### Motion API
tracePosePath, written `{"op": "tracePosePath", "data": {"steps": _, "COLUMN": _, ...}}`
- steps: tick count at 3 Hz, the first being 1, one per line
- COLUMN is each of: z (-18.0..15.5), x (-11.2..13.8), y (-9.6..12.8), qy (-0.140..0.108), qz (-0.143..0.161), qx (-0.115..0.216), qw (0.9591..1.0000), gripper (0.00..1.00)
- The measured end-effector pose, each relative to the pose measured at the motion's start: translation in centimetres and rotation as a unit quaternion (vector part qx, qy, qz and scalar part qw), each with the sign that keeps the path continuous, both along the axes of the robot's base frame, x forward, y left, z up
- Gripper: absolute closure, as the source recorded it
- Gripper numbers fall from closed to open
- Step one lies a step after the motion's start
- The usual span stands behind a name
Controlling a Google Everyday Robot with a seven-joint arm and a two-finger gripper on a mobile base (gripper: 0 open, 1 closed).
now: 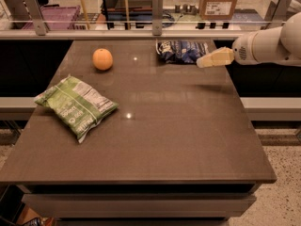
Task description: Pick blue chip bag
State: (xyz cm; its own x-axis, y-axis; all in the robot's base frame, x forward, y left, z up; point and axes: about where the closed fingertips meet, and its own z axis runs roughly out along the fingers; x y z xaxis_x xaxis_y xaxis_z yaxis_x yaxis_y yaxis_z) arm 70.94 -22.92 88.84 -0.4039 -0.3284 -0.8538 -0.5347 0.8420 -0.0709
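The blue chip bag (181, 51) lies flat at the far edge of the brown table (178, 126), a small crinkled dark-blue bag with white markings. My gripper (202, 62) comes in from the right on a white arm, its cream-coloured tip just right of the bag and slightly nearer the camera, above the table surface. The tip overlaps the bag's right end in view; whether it touches the bag I cannot tell.
A larger light-green bag (75, 105) with a white label lies at the table's left. An orange (102, 59) sits at the far left. A metal rail (141, 25) with posts runs behind the table; a cardboard box (218, 4) stands beyond it.
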Motion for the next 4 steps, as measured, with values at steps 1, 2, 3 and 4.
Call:
{"op": "tracePosePath", "data": {"steps": 1, "z": -0.9, "x": 1.6, "y": 0.6, "qy": -0.013, "qz": 0.019, "qx": 0.011, "qw": 0.9997, "gripper": 0.00}}
{"op": "tracePosePath", "data": {"steps": 2, "z": -1.7, "x": 3.2, "y": 1.5, "qy": -0.027, "qz": 0.048, "qx": 0.020, "qw": 0.9983, "gripper": 0.00}}
{"op": "tracePosePath", "data": {"steps": 3, "z": -2.1, "x": 4.4, "y": 2.4, "qy": -0.038, "qz": 0.072, "qx": 0.024, "qw": 0.9964, "gripper": 0.00}}
{"op": "tracePosePath", "data": {"steps": 4, "z": -2.8, "x": 5.3, "y": 3.2, "qy": -0.041, "qz": 0.091, "qx": 0.031, "qw": 0.9945, "gripper": 0.00}}
